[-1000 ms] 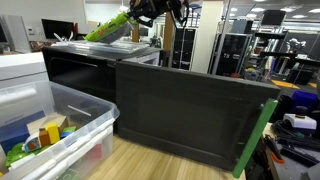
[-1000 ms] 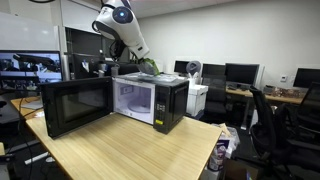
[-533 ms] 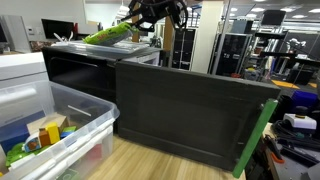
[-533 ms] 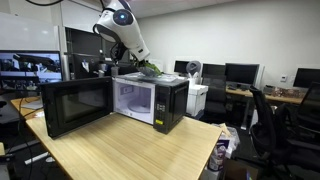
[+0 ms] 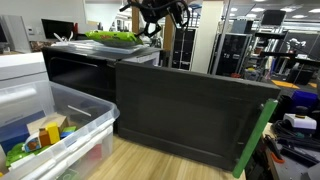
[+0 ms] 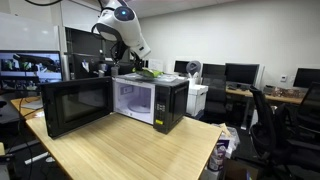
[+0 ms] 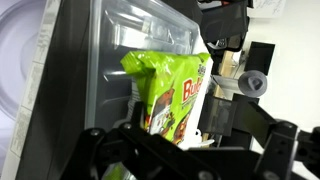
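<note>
The hand point(image 5: 149, 23) hovers at the green snack bag point(image 5: 112, 37) — flat atop the microwave point(image 6: 160, 102) — its gripper open.

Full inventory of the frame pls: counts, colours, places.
Crinkly green plastic snack bag: 1, green, flat atop the microwave.
Boxy black microwave oven: 1, black, on the table, door open.
Light wooden table: 1, tan, under the microwave.
Clear plastic storage bin: 1, clear, beside the microwave, mixed items inside.
Dark computer monitors: several, black, desks behind.
Black office chairs: more than one, black, beyond the table.
White robot arm: 1, white, above the microwave.
Black gripper: 1, black, at the bag's end; open.
</note>
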`<act>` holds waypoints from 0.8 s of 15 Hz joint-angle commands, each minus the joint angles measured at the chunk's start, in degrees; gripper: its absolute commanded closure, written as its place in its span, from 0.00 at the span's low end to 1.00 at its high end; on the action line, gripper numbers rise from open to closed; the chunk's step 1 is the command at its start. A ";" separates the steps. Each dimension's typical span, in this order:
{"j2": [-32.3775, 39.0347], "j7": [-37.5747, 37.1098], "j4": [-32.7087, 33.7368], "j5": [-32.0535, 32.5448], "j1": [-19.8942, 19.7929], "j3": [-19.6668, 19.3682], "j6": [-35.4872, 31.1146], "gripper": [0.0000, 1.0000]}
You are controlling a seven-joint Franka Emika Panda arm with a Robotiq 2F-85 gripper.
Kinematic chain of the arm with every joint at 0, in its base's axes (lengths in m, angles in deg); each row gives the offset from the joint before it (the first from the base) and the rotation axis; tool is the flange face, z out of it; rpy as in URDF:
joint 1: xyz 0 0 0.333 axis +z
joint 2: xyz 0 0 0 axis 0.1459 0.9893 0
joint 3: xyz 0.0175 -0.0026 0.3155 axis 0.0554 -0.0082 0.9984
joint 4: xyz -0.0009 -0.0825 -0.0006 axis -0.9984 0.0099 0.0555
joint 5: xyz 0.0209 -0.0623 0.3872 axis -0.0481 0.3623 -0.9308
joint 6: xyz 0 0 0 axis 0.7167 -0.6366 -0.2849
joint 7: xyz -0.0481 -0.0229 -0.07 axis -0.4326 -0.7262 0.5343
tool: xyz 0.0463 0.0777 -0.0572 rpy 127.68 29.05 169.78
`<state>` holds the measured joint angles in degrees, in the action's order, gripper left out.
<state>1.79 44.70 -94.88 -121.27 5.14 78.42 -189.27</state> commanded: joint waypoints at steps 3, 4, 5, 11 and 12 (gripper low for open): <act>-1.44 -2.92 -0.92 2.79 0.08 0.14 -0.26 0.00; -2.22 -4.56 -1.61 4.56 -0.08 -0.08 0.88 0.00; -2.33 -5.21 -1.65 5.49 -0.11 -0.12 1.15 0.00; -5.28 -13.35 -3.72 16.06 -0.91 -1.11 2.61 0.00; -5.81 -14.42 -4.08 17.58 -1.09 -1.34 3.00 0.00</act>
<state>-0.46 34.49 -95.91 -108.29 4.80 77.62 -188.26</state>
